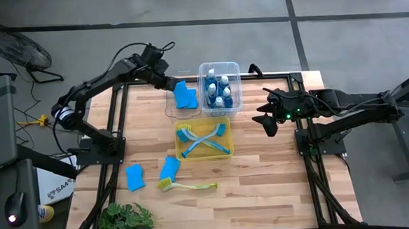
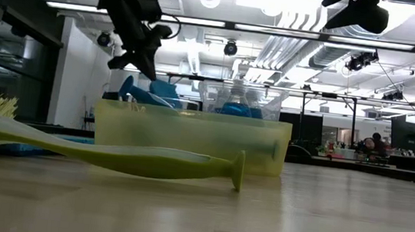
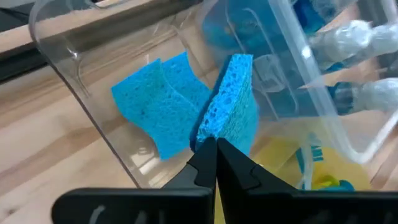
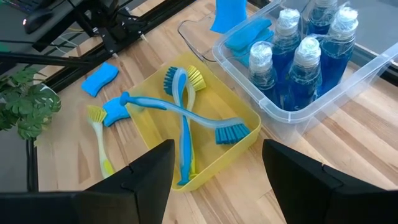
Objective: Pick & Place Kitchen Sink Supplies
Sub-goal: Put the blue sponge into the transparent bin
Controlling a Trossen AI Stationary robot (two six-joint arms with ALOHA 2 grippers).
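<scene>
1. Nearest the front edge, a plant (image 1: 126, 220) stood at the table's corner; a yellow-green brush (image 1: 187, 186) lay on the bare wood, with two loose sponges (image 1: 135, 177) just beside its head.
2. Mid-table, the yellow bin (image 1: 204, 155) held two blue brushes (image 4: 186, 115) crossed over each other. A third brush had a yellowish bristle head.
3. Behind it, the clear tub (image 1: 219, 67) held five bottles (image 4: 303, 62) of blue liquid with white caps, standing upright close together.
4. Beside that tub, a smaller clear bin (image 3: 81, 81) held two sponges lying inside.
5. The left gripper (image 3: 216, 149) hung over this small bin, its fingers pinched together on the lower edge of a third sponge (image 3: 229, 102), held on edge above the first two.
6. The right gripper (image 1: 268, 118) hovered off the tub's far side, fingers spread wide, holding nothing.
7. No labels or writing could be read on the bottles or bins.
</scene>
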